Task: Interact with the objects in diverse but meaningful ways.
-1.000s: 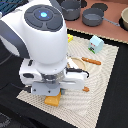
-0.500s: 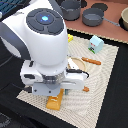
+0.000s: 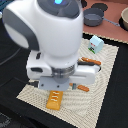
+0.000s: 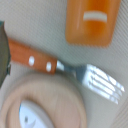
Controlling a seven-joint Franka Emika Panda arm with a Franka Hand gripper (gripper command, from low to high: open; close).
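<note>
My jaws are mostly out of sight in both views, so I cannot tell how they stand. Below my wrist an orange-handled fork [image 4: 70, 70] lies between the tan plate [image 4: 45, 102] and the orange bread-like block [image 4: 92, 21]. In the exterior view that block sits at six o'clock on the woven mat [image 3: 107, 85], the pale blue house-shaped carton [image 3: 96, 44] at one o'clock, grey pots [image 3: 93, 19] beyond.

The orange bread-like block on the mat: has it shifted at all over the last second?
No. The orange bread-like block lies in the same spot near the woven mat's front edge, just below the robot's wrist.
</note>
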